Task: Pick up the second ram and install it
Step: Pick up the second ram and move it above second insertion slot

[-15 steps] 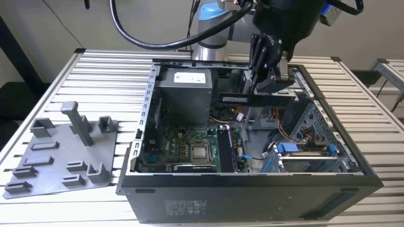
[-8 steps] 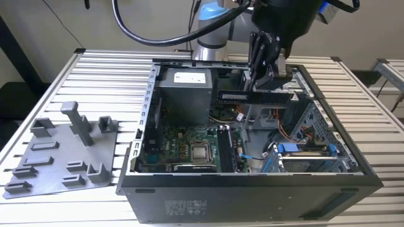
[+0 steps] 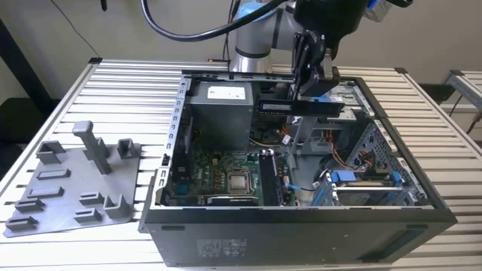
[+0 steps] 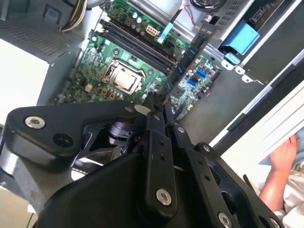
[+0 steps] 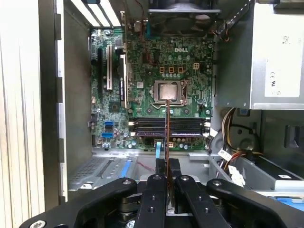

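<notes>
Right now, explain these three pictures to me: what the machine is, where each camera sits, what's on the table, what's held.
The machine is one robot arm ending in a gripper. The exterior view looks from off the arm at a slatted table; both wrist views ride on the arm and look down past the gripper. On the table sit an open computer case, motherboard exposed, and a grey fixture plate. The gripper is shut on the second ram, a thin memory stick, held over the open case.

Second ram [image 4: 188, 62] partly behind tool [image 4: 159, 104]
</notes>
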Controlling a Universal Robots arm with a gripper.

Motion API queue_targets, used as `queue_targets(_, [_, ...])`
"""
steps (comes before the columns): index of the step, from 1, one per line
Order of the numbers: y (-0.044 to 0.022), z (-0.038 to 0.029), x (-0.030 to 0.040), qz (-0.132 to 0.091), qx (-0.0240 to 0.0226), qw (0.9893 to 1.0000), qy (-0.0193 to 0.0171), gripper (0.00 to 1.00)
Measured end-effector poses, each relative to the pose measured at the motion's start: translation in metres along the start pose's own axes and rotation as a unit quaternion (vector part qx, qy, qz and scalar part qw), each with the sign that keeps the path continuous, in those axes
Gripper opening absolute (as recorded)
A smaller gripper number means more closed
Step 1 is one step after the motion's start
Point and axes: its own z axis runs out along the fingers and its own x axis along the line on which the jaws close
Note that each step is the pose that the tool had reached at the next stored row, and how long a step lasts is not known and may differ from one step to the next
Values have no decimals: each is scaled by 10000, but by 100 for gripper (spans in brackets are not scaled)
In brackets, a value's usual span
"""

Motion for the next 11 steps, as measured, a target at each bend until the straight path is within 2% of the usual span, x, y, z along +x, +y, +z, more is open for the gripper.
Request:
queue_targets(5, [10, 6, -161, 2, 12, 10000, 49, 14])
queue_targets(11, [30, 9, -375, 3, 27, 10000, 78, 14])
